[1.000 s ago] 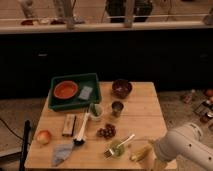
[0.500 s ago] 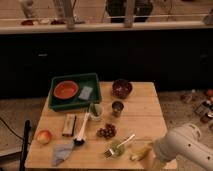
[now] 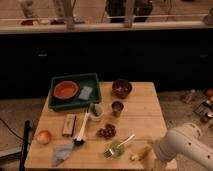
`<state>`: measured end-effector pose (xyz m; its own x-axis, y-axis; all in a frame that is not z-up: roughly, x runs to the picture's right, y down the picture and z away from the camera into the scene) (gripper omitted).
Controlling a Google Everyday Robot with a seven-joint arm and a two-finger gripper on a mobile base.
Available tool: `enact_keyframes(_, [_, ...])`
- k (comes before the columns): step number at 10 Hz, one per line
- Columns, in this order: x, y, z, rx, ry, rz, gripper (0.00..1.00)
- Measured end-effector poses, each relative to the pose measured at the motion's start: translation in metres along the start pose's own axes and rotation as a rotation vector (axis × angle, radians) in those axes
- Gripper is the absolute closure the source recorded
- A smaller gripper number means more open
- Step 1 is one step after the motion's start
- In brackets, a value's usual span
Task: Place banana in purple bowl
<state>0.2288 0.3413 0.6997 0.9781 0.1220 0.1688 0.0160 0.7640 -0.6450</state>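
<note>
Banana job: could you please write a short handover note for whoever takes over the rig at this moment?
Gripper: low at the table's front right corner, right beside the banana; a grasp cannot be confirmed.
Banana: lying on the table near the front edge, just right of the fork.
Purple bowl: at the back of the table, right of the green tray; no banana in it.
Done: nothing placed yet.
Left: secure the banana, lift it, carry it back past the metal cup, and release it in the purple bowl.

Wooden table: tray, purple bowl, cup, apple, grapes, banana; gripper beside banana.
</note>
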Motion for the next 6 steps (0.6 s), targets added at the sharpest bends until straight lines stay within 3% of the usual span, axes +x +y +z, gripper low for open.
enact_keyframes(6, [-0.016,-0.01,0.028,-0.074,-0.024,-0.159,0.2])
